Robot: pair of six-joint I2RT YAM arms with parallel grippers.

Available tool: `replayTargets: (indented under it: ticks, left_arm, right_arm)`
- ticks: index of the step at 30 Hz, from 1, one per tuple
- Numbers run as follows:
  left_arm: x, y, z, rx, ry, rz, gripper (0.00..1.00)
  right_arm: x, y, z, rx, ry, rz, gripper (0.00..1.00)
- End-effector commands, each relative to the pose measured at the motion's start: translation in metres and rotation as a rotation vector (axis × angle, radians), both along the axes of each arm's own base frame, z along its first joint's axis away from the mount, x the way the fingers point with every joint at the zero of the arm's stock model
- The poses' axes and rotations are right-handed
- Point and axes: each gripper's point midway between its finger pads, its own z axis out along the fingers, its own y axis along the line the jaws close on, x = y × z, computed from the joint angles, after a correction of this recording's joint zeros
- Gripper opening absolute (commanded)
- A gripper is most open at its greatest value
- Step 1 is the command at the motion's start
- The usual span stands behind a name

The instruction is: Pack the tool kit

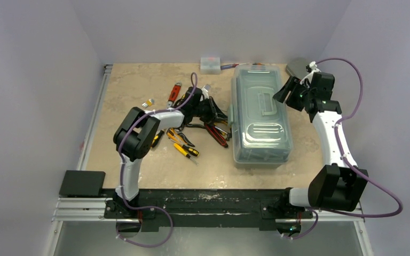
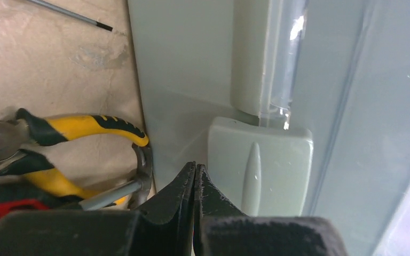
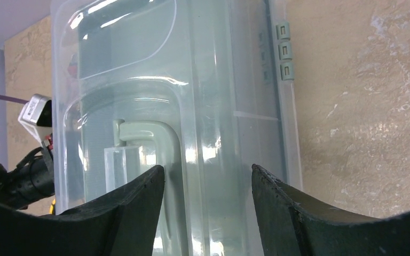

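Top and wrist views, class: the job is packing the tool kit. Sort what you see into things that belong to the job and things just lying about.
Belongs to the job:
- green toolbox
- yellow-handled pliers
- red-handled pliers
- yellow-handled screwdriver

Just lying about:
- small white box
- flat grey pad

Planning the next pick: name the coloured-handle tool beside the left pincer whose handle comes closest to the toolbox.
The pliers with yellow-and-black handles: their upper handle tip ends right at the toolbox wall. The red-handled tool lies farther left.
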Motion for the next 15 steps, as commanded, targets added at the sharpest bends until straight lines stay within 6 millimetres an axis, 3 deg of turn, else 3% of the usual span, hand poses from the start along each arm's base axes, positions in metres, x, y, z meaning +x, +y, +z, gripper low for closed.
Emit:
replayTargets:
  ticks: [1,4,11,15]
  left_arm:
    - [-0.003,-0.024,0.021,-0.102,0.007,-0.077,0.00]
    - [-0.006,-0.028,0.032,-0.157,0.014,-0.092,0.00]
    - [-0.012,-0.037,0.094,-0.462,-0.003,-0.132,0.00]
    - [-0.017,-0.037,0.118,-0.546,-0.020,-0.157,0.00]
  right_arm:
    - [-0.009,0.022,0.008,0.061,-0.019,0.080,0.59]
    - [-0.009,0.024,0.009,0.066,-0.021,0.087,0.58]
    - [-0.009,0.026,0.008,0.076,-0.014,0.098,0.58]
    - [-0.009,0.025,0.007,0.073,-0.003,0.096,0.58]
